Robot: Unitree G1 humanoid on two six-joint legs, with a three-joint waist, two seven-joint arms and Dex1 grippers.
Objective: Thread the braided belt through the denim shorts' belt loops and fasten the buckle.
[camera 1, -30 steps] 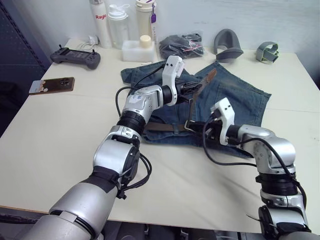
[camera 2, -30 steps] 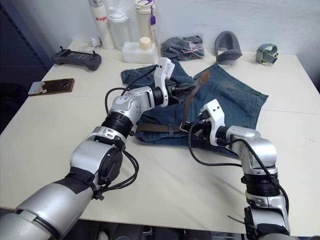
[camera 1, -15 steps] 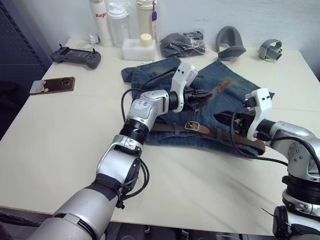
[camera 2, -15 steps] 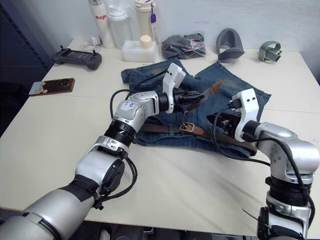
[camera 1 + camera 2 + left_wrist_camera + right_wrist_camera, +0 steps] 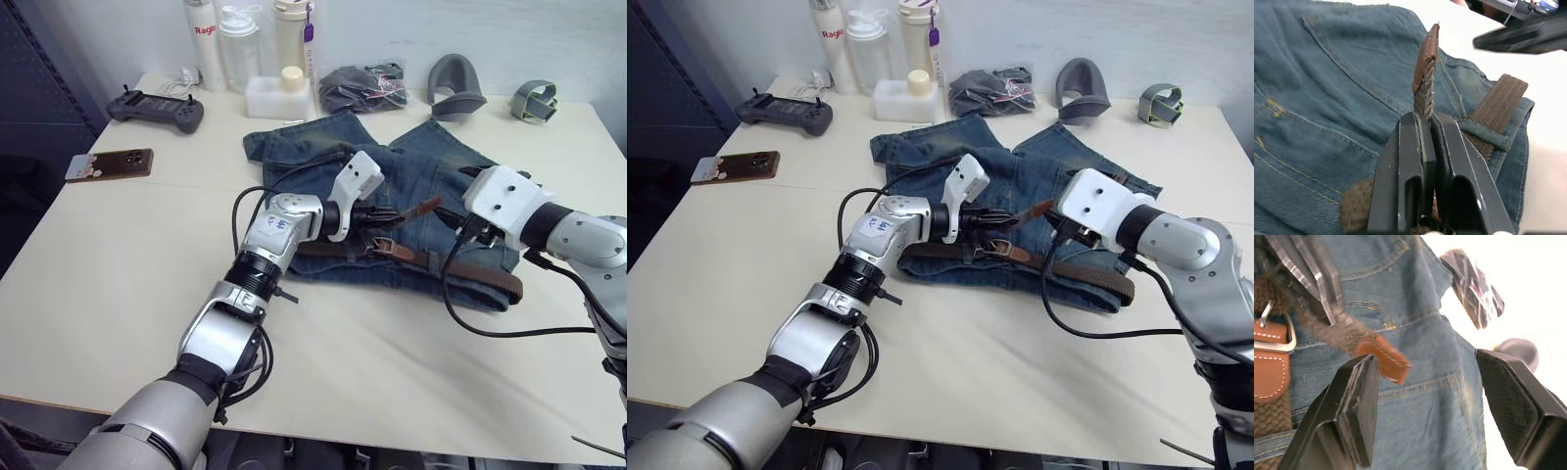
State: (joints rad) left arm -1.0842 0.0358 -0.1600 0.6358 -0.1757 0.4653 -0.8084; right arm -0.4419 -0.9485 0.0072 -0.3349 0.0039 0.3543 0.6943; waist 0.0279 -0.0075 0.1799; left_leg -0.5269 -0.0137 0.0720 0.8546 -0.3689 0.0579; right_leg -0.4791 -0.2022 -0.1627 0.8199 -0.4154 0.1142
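Observation:
The denim shorts [image 5: 411, 171] lie flat mid-table, waistband toward me. The braided belt [image 5: 460, 269] runs along the waistband, and its silver buckle [image 5: 383, 245] lies on the denim. My left gripper [image 5: 1424, 117] is shut on the braided strap just behind the tan leather tip [image 5: 1427, 58], holding that end lifted above the shorts. One belt loop [image 5: 1484, 133] crosses the strap near the shorts' right edge. My right gripper [image 5: 1435, 401] is open wide, hovering over the shorts with the tan tip [image 5: 1383, 360] just ahead of its fingers [image 5: 1359, 406] and not touching them.
Bottles [image 5: 240, 44] and a white container [image 5: 277, 96] stand at the back. A controller [image 5: 157, 108] and a phone [image 5: 108, 164] lie at the left. A dark grey bundle [image 5: 364, 86] and grey items [image 5: 456, 83] sit behind the shorts.
My right gripper has let go of the belt near the buckle, opened, and swung right and up toward the tip. The left gripper has carried the tip end rightward and lower.

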